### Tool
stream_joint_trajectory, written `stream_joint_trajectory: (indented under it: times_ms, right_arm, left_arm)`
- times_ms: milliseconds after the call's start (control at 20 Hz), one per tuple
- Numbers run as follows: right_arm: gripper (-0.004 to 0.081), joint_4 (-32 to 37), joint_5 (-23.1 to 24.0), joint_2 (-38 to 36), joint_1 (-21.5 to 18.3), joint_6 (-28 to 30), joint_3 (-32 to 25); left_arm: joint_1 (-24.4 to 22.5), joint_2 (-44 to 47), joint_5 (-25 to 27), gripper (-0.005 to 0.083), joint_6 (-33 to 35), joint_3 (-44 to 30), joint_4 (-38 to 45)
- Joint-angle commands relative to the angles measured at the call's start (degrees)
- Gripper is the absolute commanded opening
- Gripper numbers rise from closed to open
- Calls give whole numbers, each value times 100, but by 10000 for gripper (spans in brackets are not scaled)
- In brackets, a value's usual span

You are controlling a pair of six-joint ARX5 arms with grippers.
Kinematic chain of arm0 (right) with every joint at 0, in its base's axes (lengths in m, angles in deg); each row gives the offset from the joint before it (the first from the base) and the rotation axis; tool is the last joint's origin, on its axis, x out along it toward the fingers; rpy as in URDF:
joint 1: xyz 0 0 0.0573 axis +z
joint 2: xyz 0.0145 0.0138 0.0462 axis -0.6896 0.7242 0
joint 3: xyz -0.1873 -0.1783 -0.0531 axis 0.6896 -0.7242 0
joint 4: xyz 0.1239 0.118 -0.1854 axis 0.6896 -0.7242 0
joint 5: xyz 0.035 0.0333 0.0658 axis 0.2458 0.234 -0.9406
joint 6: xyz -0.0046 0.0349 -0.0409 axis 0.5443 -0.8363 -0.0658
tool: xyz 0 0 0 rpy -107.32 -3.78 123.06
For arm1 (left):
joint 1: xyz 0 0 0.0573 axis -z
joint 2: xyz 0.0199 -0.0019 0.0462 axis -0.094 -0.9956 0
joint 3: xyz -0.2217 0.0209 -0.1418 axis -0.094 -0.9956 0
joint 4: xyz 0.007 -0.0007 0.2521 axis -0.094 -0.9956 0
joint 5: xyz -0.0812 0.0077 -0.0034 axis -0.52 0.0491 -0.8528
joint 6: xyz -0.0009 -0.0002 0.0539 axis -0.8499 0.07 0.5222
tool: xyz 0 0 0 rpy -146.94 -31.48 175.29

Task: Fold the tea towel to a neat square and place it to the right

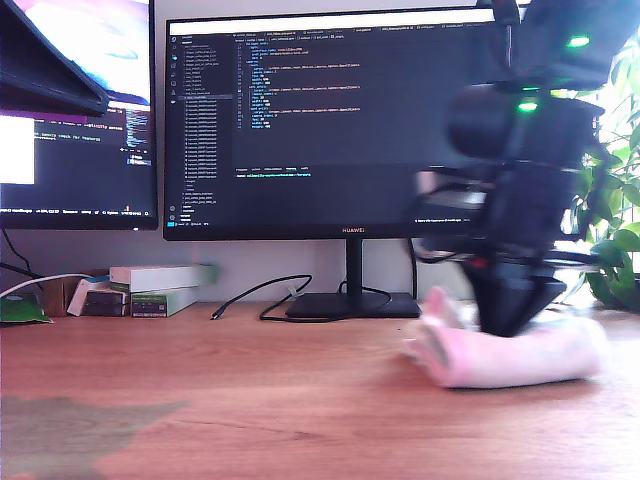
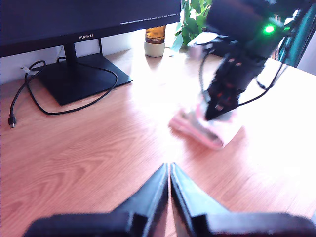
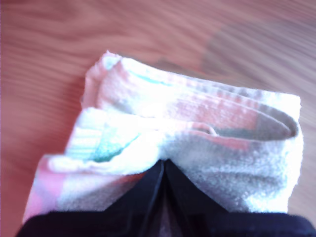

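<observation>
The wooden desk [image 1: 250, 400] has a warm orange-brown grain and lies bare in the foreground of the exterior view. The first gripper [image 2: 169, 170] hangs low over that bare wood, its black wedge-shaped jaws pressed together with nothing between them, well apart from the tea towel.

The tea towel [image 1: 520, 355] lies on the desk at the exterior view's right, folded into a thick, soft bundle. Its long axis runs left to right across the exterior view, with a rounded folded end toward that view's left. In the second wrist view the tea towel [image 3: 197, 133] shows fluffy terry pile in pale pink, white and mint-green checks, stacked in several layers.

The second gripper [image 3: 164, 170] stands on the bundle, its arm [image 1: 525, 170] descending steeply from above, black and blurred, with green lights lit on its housing. Its jaws are closed to a point against the top layer of the cloth; whether they pinch any fabric cannot be told.

Behind, a black Huawei monitor [image 1: 330, 120] stands on a flat rectangular base, with a black cable [image 1: 260, 295] looped beside it. Small boxes [image 1: 155, 290] are stacked at the exterior view's left under a second monitor [image 1: 75, 120]. A leafy green plant [image 1: 615, 200] stands at that view's right edge, and the first wrist view shows a small pot [image 2: 155, 42] near it.
</observation>
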Motion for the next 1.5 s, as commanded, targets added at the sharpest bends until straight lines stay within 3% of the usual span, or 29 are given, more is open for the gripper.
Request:
stream_joint_trajectory:
  times_ms: [0, 250, 500, 700, 900, 1000, 1250, 1450]
  right_arm:
    - [-13, -343, 409, 573, -302, -26, -1047]
    - [-13, -131, 549, -201, -730, -490, -2087]
    - [-13, -678, 595, -1152, -761, -944, -2621]
    - [-13, -769, 608, -1775, -686, -1113, -2618]
    - [-13, -308, 645, -2229, -688, -1062, -2608]
    - [-13, -223, 433, -2465, -686, -1060, -2505]
    - [-13, -315, 79, -2944, -684, -1064, -1976]
    - [-13, -321, 79, -3237, -684, -1071, -1506]
  left_arm:
    - [11, 11, -2, -19, -48, -68, 28]
    - [11, 11, -7, -19, -70, -68, 28]
    - [11, 9, -9, -19, -188, -68, 31]
    - [13, 11, -116, -19, -201, -68, 31]
    - [13, 11, -118, -19, -219, -68, 37]
    - [11, 11, -118, -19, -221, -68, 48]
    - [11, 9, -114, -19, -219, -68, 76]
    - [11, 9, -111, -19, -216, -68, 90]
